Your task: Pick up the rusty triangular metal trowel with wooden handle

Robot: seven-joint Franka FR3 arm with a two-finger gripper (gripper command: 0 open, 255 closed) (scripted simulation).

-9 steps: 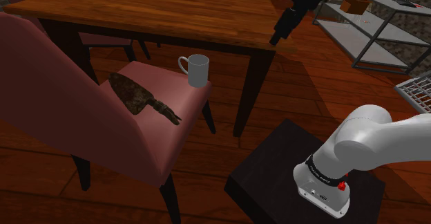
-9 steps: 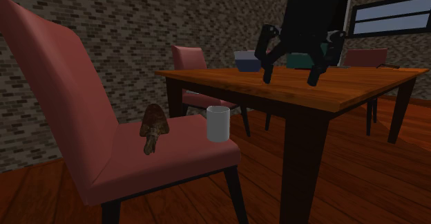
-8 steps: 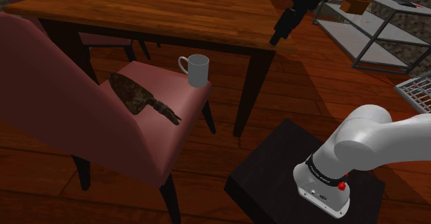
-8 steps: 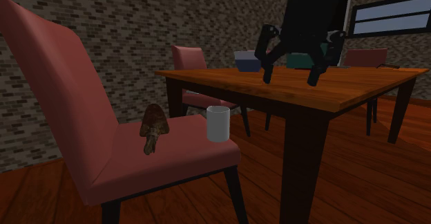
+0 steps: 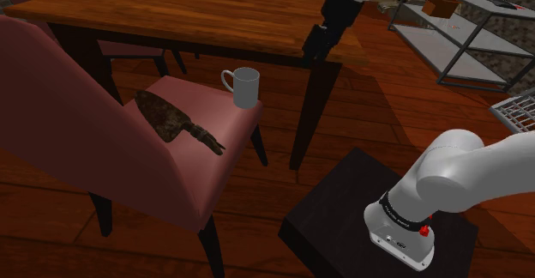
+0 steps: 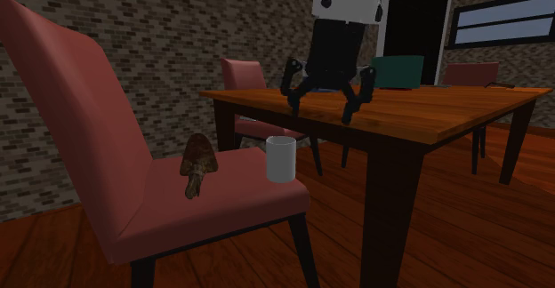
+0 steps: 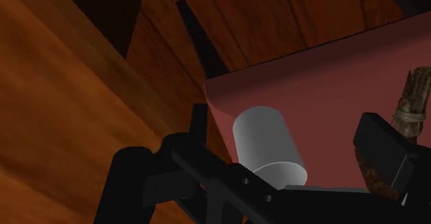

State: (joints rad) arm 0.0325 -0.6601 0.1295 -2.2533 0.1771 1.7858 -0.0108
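The red chair carries two things on its seat. A rusty trowel lies flat near the backrest, its handle toward the shoulder view's lower right. A white mug stands upright apart from it, at the corner nearest the wooden table.

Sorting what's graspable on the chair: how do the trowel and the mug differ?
The mug stands upright; the trowel lies flat. The mug is plain pale grey, the trowel mottled rusty brown. The mug sits by the table, the trowel nearer the backrest. Both rest on the red seat.
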